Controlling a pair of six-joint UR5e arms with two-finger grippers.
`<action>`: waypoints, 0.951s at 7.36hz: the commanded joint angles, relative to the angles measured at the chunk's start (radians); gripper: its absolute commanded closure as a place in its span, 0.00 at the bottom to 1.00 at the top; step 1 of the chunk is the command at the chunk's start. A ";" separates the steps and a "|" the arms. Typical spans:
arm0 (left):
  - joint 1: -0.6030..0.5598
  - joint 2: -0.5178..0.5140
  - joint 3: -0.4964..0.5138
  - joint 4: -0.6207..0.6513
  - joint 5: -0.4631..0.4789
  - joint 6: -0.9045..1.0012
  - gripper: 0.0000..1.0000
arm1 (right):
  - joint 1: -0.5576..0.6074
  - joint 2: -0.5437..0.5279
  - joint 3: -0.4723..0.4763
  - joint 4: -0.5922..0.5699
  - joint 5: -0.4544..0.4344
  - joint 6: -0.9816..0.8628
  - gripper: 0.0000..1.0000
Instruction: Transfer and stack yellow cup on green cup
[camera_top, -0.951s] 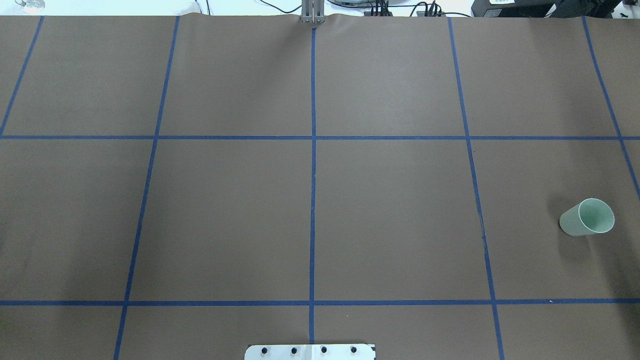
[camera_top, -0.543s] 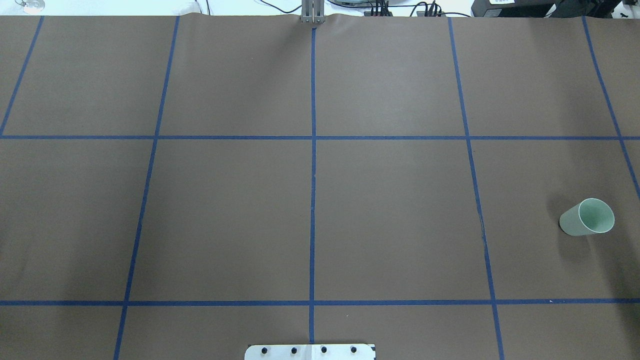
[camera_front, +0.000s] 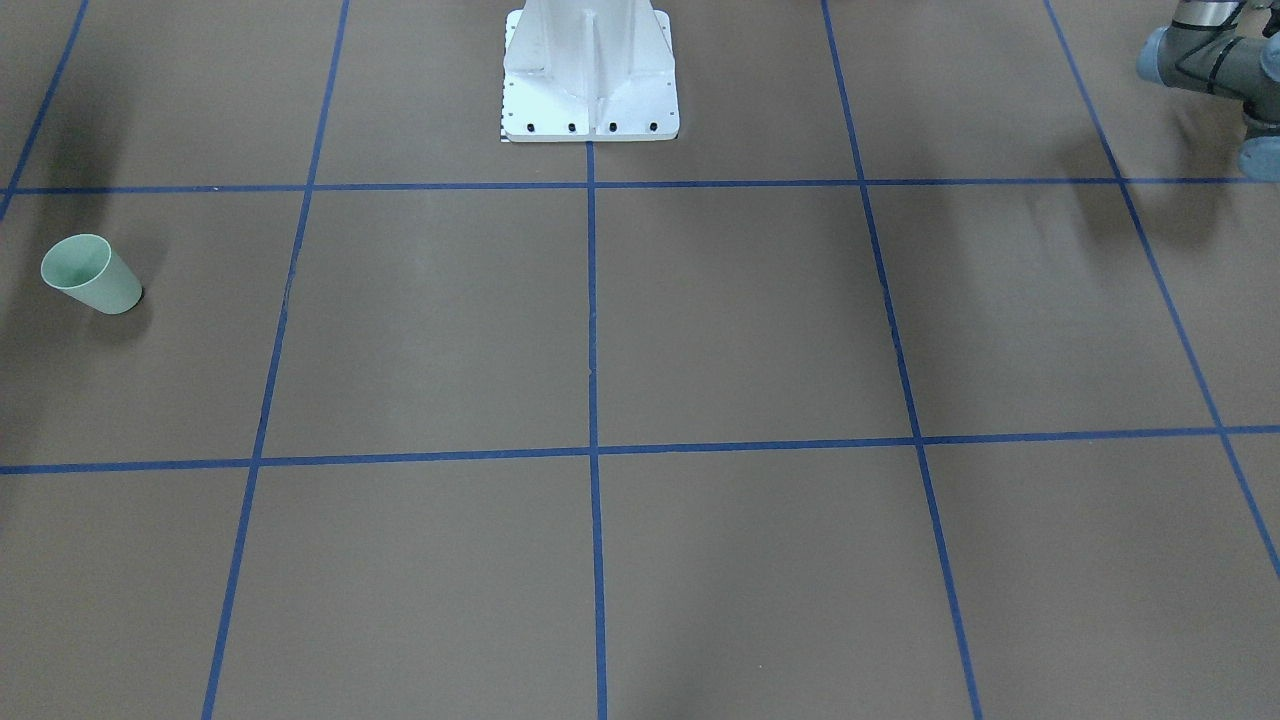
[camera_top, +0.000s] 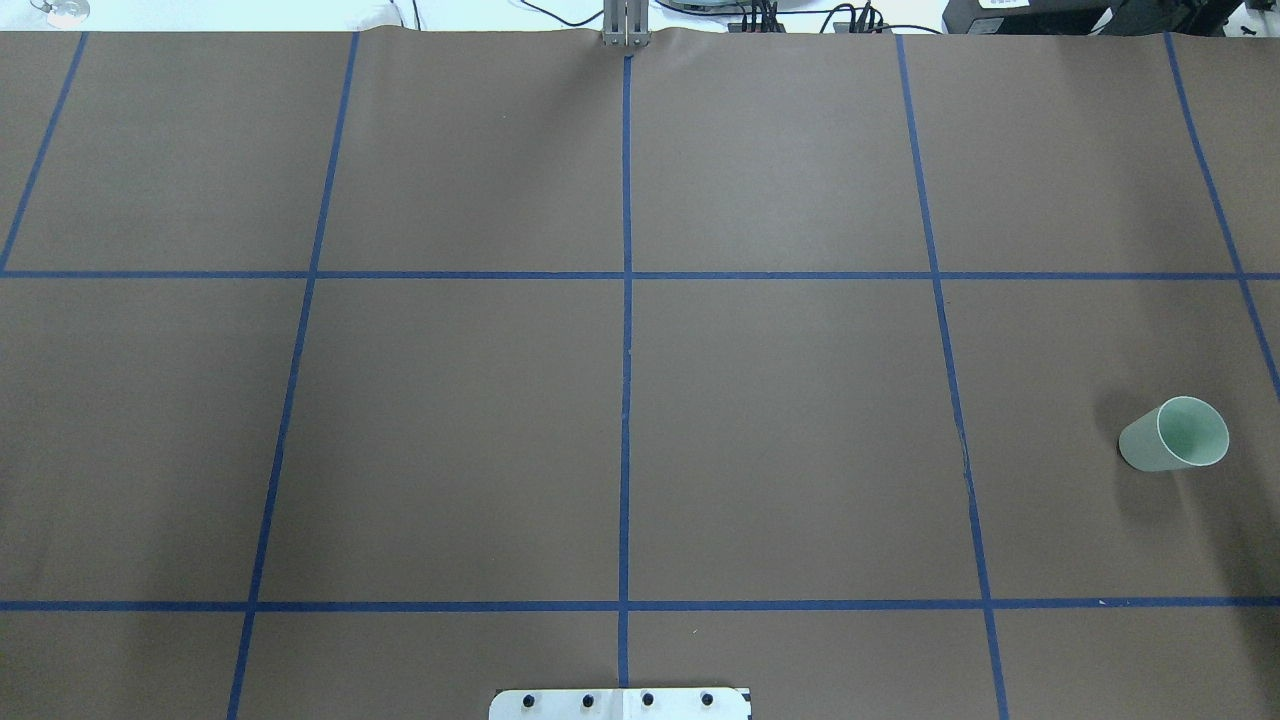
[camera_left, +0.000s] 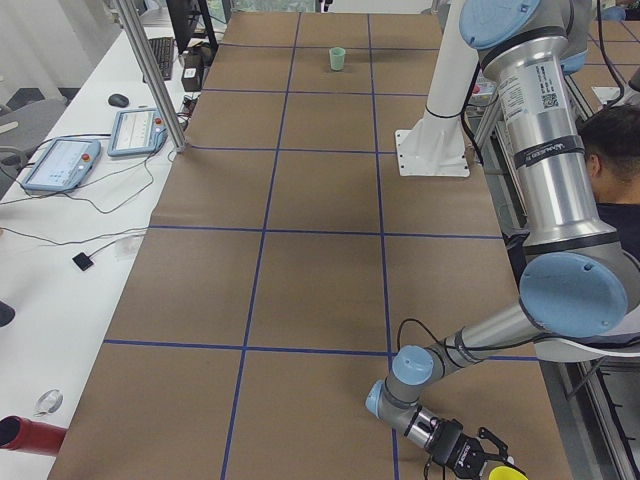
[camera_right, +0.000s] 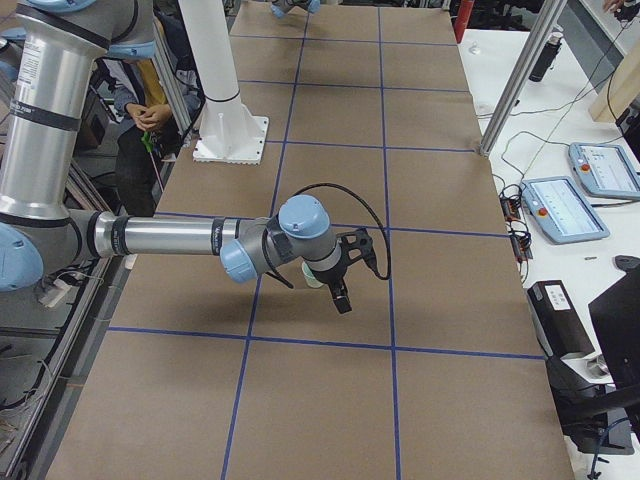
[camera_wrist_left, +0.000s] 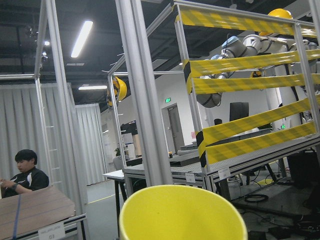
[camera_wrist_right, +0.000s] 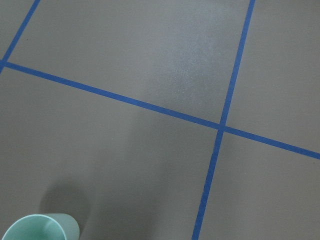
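- Yellow cup (camera_wrist_left: 182, 212) sits right at the left gripper (camera_left: 488, 458), low at the table's left end; its rim fills the bottom of the left wrist view. Finger spread and grip: can't tell.
- Green cup (camera_top: 1175, 437) stands upright on the brown paper table (camera_top: 780, 420), far to the right, nothing touching it.
- Right gripper (camera_right: 340, 285) hangs above the green cup; fingers apart or together: can't tell.

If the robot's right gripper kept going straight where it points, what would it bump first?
Probably the brown table, just beside the green cup. The right gripper points downward, and its wrist view shows mostly bare tabletop with the cup at the edge. Exact depth is hard to judge.
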 joint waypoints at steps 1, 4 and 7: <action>-0.001 0.092 -0.175 -0.023 0.163 0.009 0.77 | -0.001 0.011 -0.003 -0.009 -0.003 0.001 0.00; -0.012 0.137 -0.281 -0.068 0.310 0.165 0.77 | -0.001 0.022 -0.012 -0.009 -0.003 0.021 0.00; -0.061 0.137 -0.280 -0.295 0.493 0.302 0.77 | -0.001 0.040 -0.020 -0.009 -0.006 0.061 0.00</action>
